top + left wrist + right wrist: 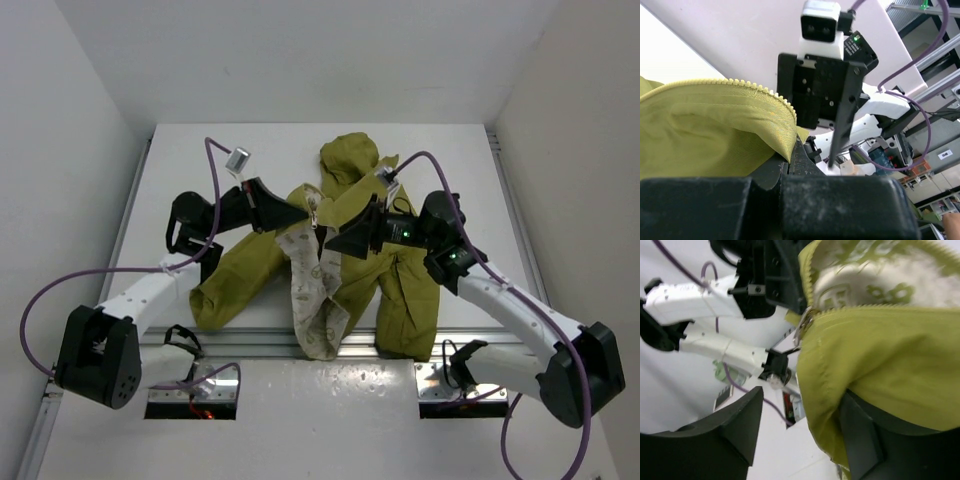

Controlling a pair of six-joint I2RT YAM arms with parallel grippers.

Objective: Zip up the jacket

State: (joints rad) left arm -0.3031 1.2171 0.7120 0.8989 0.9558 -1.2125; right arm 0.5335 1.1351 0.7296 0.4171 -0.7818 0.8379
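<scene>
Jacket [400,290] pinched at its zip edge, mid-table

Top view: the jacket lies across the middle of the table [200,150], with its hood [350,155] toward 12 o'clock. A strip of cream lining [312,295] runs toward 6 o'clock and hangs over the near edge. The left gripper [305,212] reaches in from 9 o'clock and the right gripper [333,243] from 3 o'clock. The two are near each other over the open front.

Left wrist view: the left gripper's jaws are closed on a fold of olive fabric. A row of zip teeth [755,87] runs along that fold from 9 o'clock to the pinch at centre. The right gripper faces it from 12 o'clock.

Right wrist view: the right gripper's jaws stand apart. One finger [722,432] at 7 o'clock is bare. The other, at 5 o'clock, has olive fabric draped over it, with a gap between fabric and bare finger. A metal slider [804,326] sits on the zip edge just above centre, and cream lining shows at 12 o'clock.
</scene>
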